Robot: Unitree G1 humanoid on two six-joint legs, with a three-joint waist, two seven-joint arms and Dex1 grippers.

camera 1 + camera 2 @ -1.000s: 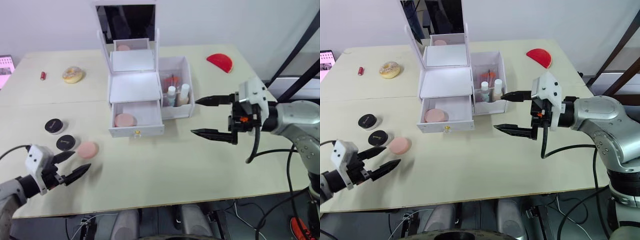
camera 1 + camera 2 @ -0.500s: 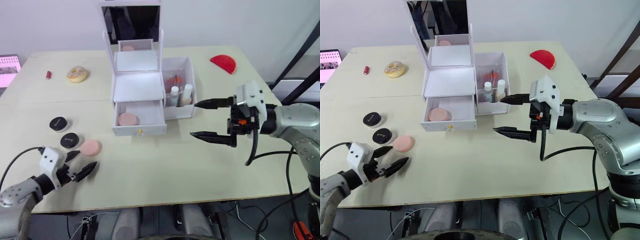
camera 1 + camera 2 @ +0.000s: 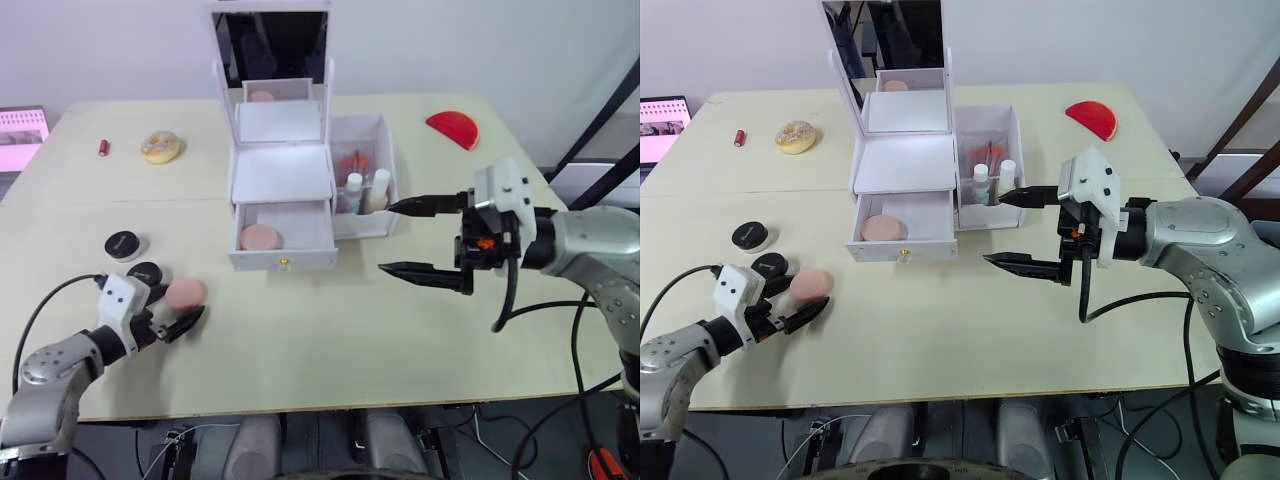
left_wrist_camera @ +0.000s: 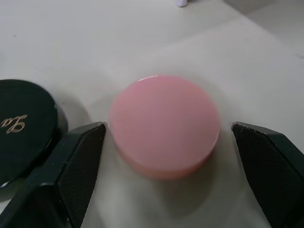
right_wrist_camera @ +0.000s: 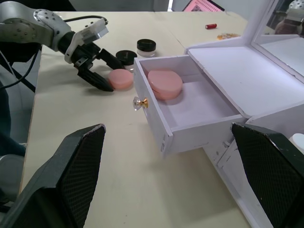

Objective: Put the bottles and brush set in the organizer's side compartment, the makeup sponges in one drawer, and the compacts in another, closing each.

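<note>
At the left of the table (image 3: 320, 350), the left gripper (image 3: 172, 312) has its two black fingers spread wide on either side of a pink sponge (image 3: 186, 292). The sponge is a flat round puck, soft matte pink with a rounded edge, lying flat on the table; in the left wrist view it sits between the fingers with a gap on each side, so nothing is gripped. Just beside the sponge is a black round compact (image 3: 145, 272) with pale script on its lid, and a second black compact (image 3: 122, 243) lies a little farther back.

In the middle stands the white organizer (image 3: 283, 175) with its mirror lid (image 3: 272, 45) raised. Its lower drawer (image 3: 283, 238) is pulled open, with a small gold knob (image 3: 284, 263) on the front, and a second pink sponge (image 3: 260, 237) lies flat inside it. The clear side compartment (image 3: 366, 180) on the organizer's right holds two small white-capped bottles (image 3: 364, 190) upright and some reddish items behind them.

To the right, the right gripper (image 3: 405, 236) hovers above the table near the side compartment, its fingers wide apart and empty.
</note>
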